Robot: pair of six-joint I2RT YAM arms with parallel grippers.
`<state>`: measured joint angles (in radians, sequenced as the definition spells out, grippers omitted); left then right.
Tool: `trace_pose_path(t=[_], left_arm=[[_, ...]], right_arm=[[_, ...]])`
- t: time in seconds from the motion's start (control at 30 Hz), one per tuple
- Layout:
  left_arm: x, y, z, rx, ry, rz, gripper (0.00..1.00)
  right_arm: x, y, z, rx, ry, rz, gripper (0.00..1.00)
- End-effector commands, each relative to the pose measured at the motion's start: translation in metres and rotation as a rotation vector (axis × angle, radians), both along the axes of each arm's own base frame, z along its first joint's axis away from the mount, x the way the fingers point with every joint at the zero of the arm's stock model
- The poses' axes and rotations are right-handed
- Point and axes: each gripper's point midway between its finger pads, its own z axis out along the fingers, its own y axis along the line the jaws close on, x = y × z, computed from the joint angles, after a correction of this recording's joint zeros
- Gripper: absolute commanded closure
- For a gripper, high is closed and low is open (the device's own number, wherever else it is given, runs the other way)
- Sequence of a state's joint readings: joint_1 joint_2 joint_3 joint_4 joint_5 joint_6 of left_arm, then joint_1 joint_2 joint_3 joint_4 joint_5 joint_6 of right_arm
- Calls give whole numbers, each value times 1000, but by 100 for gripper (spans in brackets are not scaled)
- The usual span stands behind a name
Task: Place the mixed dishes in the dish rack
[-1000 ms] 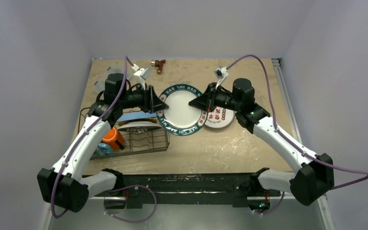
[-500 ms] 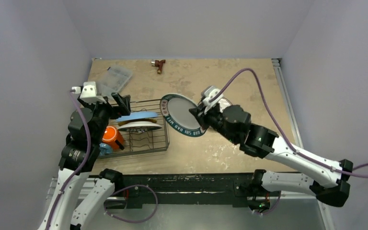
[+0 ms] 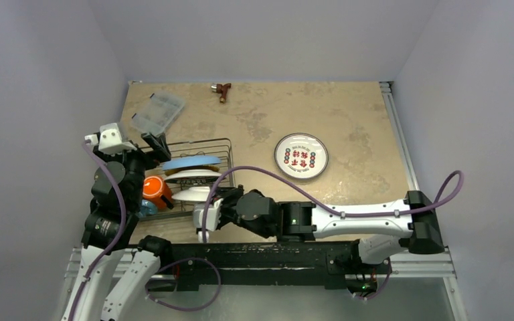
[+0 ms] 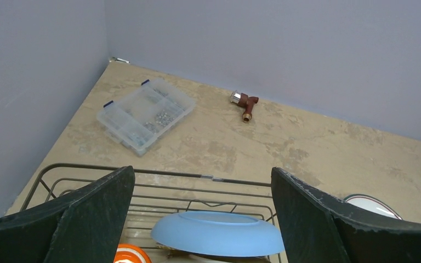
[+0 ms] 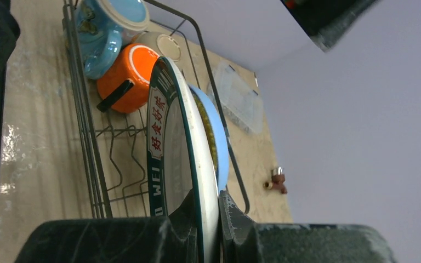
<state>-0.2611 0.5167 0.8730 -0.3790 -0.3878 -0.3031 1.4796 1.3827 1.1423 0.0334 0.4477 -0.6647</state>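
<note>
The white plate with the dark green patterned rim (image 5: 171, 143) stands on edge over the black wire dish rack (image 5: 85, 127). My right gripper (image 5: 208, 200) is shut on the plate's rim. From above, that plate (image 3: 193, 194) sits at the rack's near side, by the right gripper (image 3: 205, 208). Behind it stand a sliver of the yellow plate (image 5: 205, 127) and the light blue plate (image 5: 221, 147). In the rack's (image 3: 222, 179) left end lie the orange mug (image 3: 154, 190) and the blue mug (image 3: 145, 208). My left gripper (image 4: 203, 176) hangs open and empty above the blue plate (image 4: 219, 234). A small white plate (image 3: 300, 156) rests on the table.
A clear plastic compartment box (image 3: 157, 112) lies at the back left and a small brown tool (image 3: 222, 89) at the back edge. Grey walls close in the table on three sides. The right arm stretches low across the near edge.
My left gripper let go of the green-rimmed plate, opened and pulled back left over the rack. The right arm swung the plate from mid-table down to the rack's near side.
</note>
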Motion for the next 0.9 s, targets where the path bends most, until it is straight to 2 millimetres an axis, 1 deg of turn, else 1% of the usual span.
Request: trace_pose_path(t=[0.0,0.13,0.2,0.23,0.27,0.37,0.43,0.63,0.7,0.87], left_arm=[[2,5,13,-22,-48,27,7],[4,5,12,-34,-46,20,7],[6,4,12,-40,-39,11,8],[7,4,11,-41,-36,9,8],[7,4,11,-43,-33,8,8],[8,4,12,-47,-34,10,8],[8,4,11,-46,-32,9,8],[9,3,11,-48,-30,4,8],[9,3,11,-49,-29,4,9],[8,4,11,-50,-31,4,9]], right_arm=[[-7,35,49,23,-247,105,100],[-1,57,28,-66,-312,108,100],[2,64,25,-87,-346,103,100],[3,69,27,-90,-362,100,100],[5,75,21,-110,-375,101,100],[16,83,14,-142,-408,76,100],[22,87,11,-152,-418,51,100],[32,89,15,-125,-419,24,100],[36,89,13,-124,-410,20,100],[40,93,-5,-138,-372,25,100]])
